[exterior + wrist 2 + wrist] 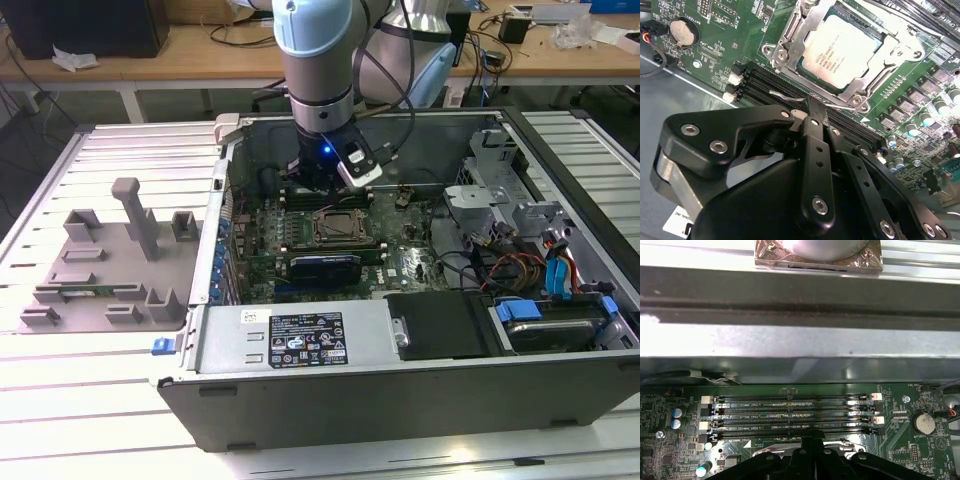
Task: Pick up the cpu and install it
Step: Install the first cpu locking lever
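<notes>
The cpu (840, 50), a silvery square chip with a pale rim, lies flat in the socket frame (790, 37) on the green motherboard, and the frame's load plate is down over its edges. My gripper (811, 106) is shut, its black fingers pressed together beside the socket. Its tip is at the thin wire socket lever (785, 96), between the socket and the black memory slots (760, 82); I cannot tell whether it touches the lever. In the exterior view the gripper (326, 188) hangs inside the open computer case, just behind the socket (345, 228). In the first wrist view the gripper (812, 447) sits just past the memory slots (790, 415).
The case walls (225, 200) enclose the board. A power supply (300, 340) and black tray (440, 325) lie along the front. Drive bays and coloured cables (540, 270) fill the exterior view's right. A grey fixture (100, 270) stands on the table at its left. A coin battery (684, 31) sits near the socket.
</notes>
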Controlling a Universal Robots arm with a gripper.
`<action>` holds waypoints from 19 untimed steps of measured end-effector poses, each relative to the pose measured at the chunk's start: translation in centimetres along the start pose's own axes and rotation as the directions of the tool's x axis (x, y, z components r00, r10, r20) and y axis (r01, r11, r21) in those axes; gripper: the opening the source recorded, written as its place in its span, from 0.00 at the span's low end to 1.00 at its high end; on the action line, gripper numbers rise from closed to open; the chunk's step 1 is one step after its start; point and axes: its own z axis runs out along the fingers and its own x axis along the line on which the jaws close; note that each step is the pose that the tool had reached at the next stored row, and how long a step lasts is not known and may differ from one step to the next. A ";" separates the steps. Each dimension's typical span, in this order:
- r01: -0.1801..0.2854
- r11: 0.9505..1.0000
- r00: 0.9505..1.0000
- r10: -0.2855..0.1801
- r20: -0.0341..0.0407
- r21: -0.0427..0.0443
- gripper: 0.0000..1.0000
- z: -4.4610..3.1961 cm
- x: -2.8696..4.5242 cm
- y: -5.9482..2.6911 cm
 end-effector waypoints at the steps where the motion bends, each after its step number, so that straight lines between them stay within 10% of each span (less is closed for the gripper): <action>1: -0.001 1.000 1.000 0.001 0.002 0.000 0.11 0.05 0.02 -0.01; 8: -0.001 1.000 1.000 0.001 0.031 0.000 0.11 0.40 0.06 -0.09; 13: -0.012 1.000 0.999 0.012 0.035 0.002 0.11 0.45 0.17 -0.09; 19: -0.022 1.000 0.997 0.022 0.075 0.002 0.11 0.62 0.19 -0.13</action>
